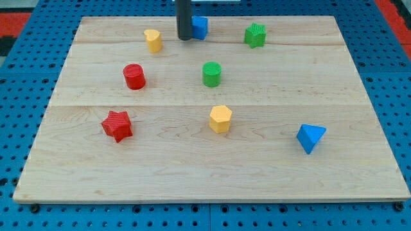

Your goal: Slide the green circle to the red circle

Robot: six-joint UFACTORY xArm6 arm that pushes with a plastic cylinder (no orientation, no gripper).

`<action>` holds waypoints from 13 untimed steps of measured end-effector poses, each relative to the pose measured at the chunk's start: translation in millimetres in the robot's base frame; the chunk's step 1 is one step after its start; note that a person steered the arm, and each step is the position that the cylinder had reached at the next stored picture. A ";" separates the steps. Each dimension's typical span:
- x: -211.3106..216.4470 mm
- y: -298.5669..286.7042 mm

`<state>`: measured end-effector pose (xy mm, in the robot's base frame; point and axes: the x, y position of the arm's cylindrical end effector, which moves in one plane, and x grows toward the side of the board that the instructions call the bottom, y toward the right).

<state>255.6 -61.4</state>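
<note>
The green circle stands near the board's middle, a little toward the view's top. The red circle stands to its left, about level with it and well apart. My tip is the lower end of a dark rod that comes down from the view's top. It sits above and left of the green circle, clear of it. It is right beside a blue block, on that block's left.
A yellow block is left of my tip. A green star-like block is at the upper right. A red star, a yellow hexagon and a blue triangle lie lower. The wooden board rests on blue pegboard.
</note>
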 end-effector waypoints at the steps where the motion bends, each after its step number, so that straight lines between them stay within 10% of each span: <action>1: 1.7 -39.6; 5: 96.5 166.1; 7: 99.1 -8.5; 13: 177.7 -51.5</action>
<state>433.3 -113.0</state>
